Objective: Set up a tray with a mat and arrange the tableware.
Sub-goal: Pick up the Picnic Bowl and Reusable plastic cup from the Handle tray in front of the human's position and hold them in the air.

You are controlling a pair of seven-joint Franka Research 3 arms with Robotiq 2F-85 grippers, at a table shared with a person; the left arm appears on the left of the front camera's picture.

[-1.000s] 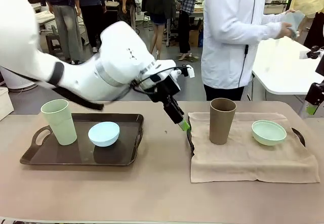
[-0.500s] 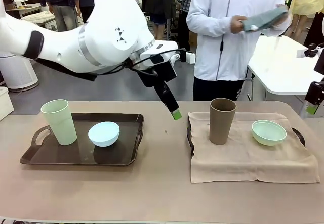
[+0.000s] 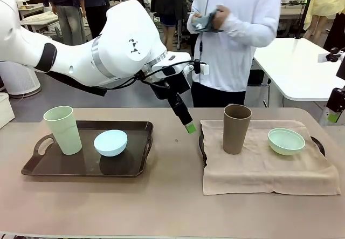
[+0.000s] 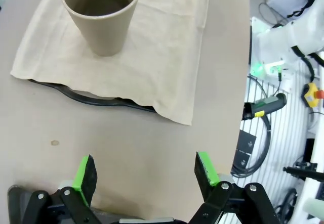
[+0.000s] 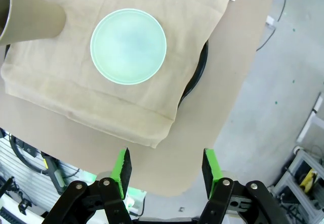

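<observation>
1. The left gripper (image 3: 188, 126) hangs above the bare table (image 3: 172, 206) between the two trays. Its fingers are spread wide with nothing between them.
2. The right gripper (image 5: 166, 166) hovers over the right end of the covered tray (image 3: 202, 147). Its jaws are apart and empty, and the mint bowl (image 5: 128, 46) sits below and ahead of it.
3. From the left gripper, the brown cup (image 3: 236, 129) stands near, toward the robot's right, just past that tray's rim. The pale green cup (image 3: 63, 130) and the blue bowl (image 3: 110, 142) lie farther off to its left.
4. Both cups stand upright with their mouths up. A pinch would probably have to come across a rim or from the side.
5. On the right tray the mat (image 3: 264, 169) is spread, with the brown cup and mint bowl on it, well apart.
6. The left tray (image 3: 81, 172) is bare under its cup and bowl, so it is likely the one to dress next. The left arm is the nearer one.
7. The person's hand (image 3: 220, 15) holds a grey-blue bundle (image 3: 204, 22). It may be a second mat, but it is too bunched up to tell.
8. Count: two trays, one mat laid, two cups, two bowls.
</observation>
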